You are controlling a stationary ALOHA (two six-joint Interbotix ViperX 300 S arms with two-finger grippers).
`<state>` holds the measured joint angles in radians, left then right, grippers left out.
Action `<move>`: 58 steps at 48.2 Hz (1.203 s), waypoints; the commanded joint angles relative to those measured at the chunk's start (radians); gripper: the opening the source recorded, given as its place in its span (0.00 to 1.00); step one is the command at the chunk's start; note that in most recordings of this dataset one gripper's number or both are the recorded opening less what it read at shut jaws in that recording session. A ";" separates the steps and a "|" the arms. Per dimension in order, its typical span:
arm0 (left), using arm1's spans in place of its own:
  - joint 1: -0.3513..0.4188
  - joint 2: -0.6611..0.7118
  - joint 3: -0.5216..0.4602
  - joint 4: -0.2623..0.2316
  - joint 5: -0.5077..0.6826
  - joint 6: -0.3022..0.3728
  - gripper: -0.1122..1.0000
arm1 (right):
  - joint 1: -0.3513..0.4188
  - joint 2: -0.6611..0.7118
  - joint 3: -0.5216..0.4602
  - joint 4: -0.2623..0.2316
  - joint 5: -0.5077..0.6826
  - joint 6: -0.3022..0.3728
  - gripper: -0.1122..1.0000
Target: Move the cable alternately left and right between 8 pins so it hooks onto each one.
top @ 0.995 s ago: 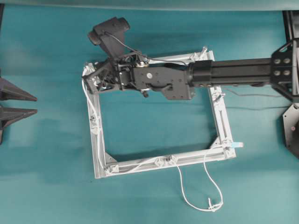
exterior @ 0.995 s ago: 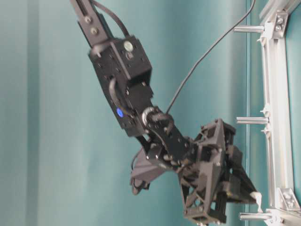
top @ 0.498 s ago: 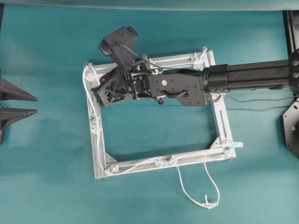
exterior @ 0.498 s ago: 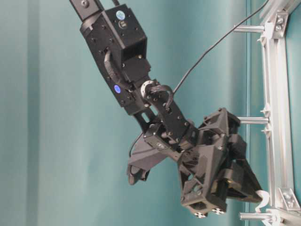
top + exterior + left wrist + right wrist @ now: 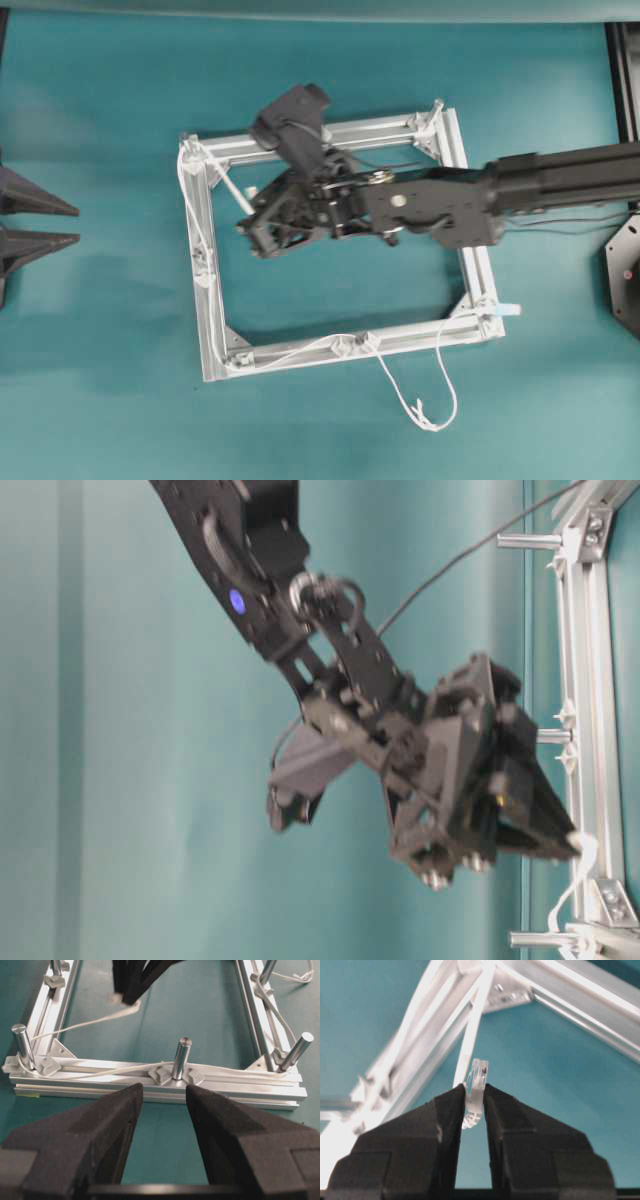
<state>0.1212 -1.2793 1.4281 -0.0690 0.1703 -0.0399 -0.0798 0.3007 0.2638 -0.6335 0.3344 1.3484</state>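
Inside the frame (image 5: 455,150), near its upper-left corner: right gripper (image 5: 474,1105) clamped on the clear plug (image 5: 476,1085) of the cable (image 5: 205,235). From there, cable stretched to the corner pin (image 5: 22,1045), run along the left and bottom rails past further pins, looped loose on the table (image 5: 100,400) below. Off the frame's left side: left gripper (image 5: 162,1110) spread wide, holding nothing.

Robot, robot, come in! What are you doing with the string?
Right gripper shut on cable plug, inside frame. Left gripper open, idle. Nothing blocking.
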 commanded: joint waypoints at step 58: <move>-0.003 0.006 -0.015 0.005 -0.005 -0.008 0.57 | -0.250 -0.528 0.518 -0.012 0.117 -0.084 0.24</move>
<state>0.1212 -1.2809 1.4281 -0.0690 0.1703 -0.0414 -0.3145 -0.2040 0.7915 -0.6366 0.4387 1.2855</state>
